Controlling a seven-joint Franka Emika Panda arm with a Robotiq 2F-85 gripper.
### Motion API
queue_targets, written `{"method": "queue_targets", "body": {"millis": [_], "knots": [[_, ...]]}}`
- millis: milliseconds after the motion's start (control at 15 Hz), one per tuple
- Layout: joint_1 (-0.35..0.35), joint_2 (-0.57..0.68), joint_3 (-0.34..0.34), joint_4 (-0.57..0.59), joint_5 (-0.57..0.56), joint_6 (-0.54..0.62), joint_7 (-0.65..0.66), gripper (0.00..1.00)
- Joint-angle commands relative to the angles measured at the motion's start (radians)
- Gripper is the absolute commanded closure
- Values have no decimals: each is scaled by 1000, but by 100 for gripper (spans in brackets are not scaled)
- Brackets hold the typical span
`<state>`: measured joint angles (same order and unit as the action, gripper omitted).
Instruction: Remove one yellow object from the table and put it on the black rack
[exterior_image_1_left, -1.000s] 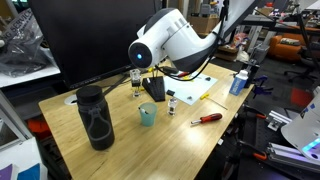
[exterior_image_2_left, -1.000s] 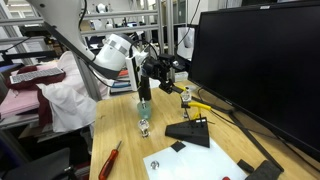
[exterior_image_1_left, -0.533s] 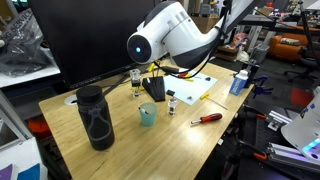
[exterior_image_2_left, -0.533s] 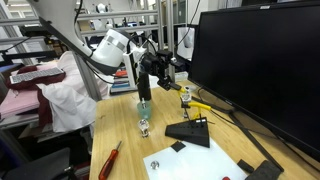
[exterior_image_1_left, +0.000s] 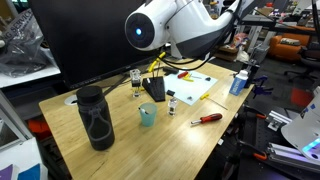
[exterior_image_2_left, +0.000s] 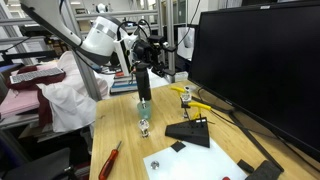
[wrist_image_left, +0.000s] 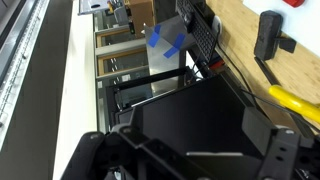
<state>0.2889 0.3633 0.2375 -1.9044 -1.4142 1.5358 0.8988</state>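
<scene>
Locate the gripper along the bottom edge of the wrist view, fingers spread wide apart and nothing clamped between them. In an exterior view, find it high above the table, at 12 o'clock of the tall dark bottle, in contact with nothing.

Locate the yellow object at 4 o'clock in the wrist view, standing in the black rack above the wood grain, well apart from the fingers. In an exterior view, find a yellow piece at 12 o'clock of the black rack, close to the foot of the monitor. It is touching the rack, not only beside it.

For the layout in an exterior view, take the rack as the reference point near the table centre:
- teal cup at 6 o'clock, near, upright;
- tall dark bottle at 8 o'clock, beyond the cup, upright;
- white sheet at 3 o'clock, flat on the wood;
- red-handled screwdriver at 4 o'clock, lying flat, apart from the sheet.
</scene>
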Motion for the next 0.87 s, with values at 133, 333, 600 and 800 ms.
{"method": "queue_targets", "body": {"millis": [133,333,600,800], "knots": [[0,-116,30,-89,115,31,62,0],[14,-90,26,-62,98,-1,55,0],[12,-94,26,-70,99,2,62,0],[12,-94,26,-70,99,3,63,0]]}}
